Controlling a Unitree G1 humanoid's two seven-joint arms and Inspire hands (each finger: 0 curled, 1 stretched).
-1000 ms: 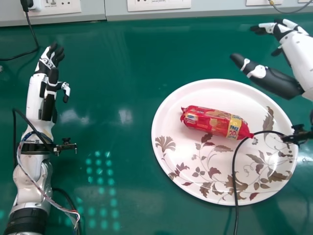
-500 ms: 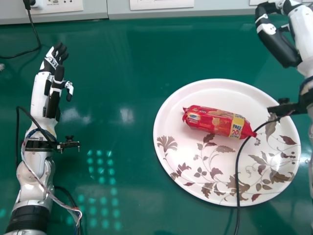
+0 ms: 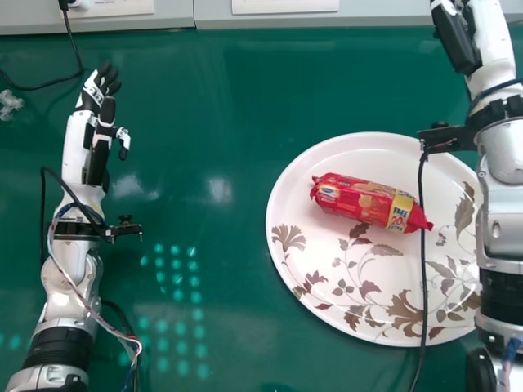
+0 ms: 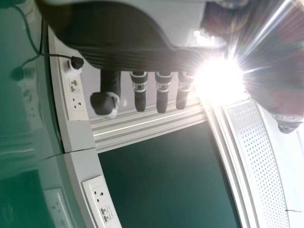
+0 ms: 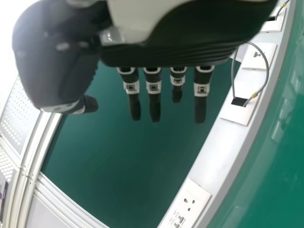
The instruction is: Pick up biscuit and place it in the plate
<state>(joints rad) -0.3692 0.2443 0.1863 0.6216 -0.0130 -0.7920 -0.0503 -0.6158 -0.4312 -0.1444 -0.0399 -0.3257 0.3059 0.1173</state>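
Note:
The red biscuit pack (image 3: 368,202) lies on its side, slightly tilted, on the upper middle part of the white plate (image 3: 368,318) with brown flower prints. Beyond the plate, at the upper right of the head view, is my right hand (image 3: 459,37), apart from the pack; its fingers (image 5: 154,102) hang straight in the right wrist view, where the right hand (image 5: 57,61) holds nothing. My left hand (image 3: 100,110) stays open at the far left, well away from the plate, and the left hand (image 4: 137,92) appears in its wrist view with relaxed fingers.
The green table (image 3: 221,122) carries both arms and the plate. A black cable (image 3: 422,269) from the right wrist hangs across the plate's right part. At the upper left lie another black cable (image 3: 49,86) and a crumpled clear scrap (image 3: 10,104). Wall sockets line the back edge.
The right hand has moved away toward the back edge, and its forearm now stands over the plate's right rim. Its cable has shifted right. The pack rests on the plate as before.

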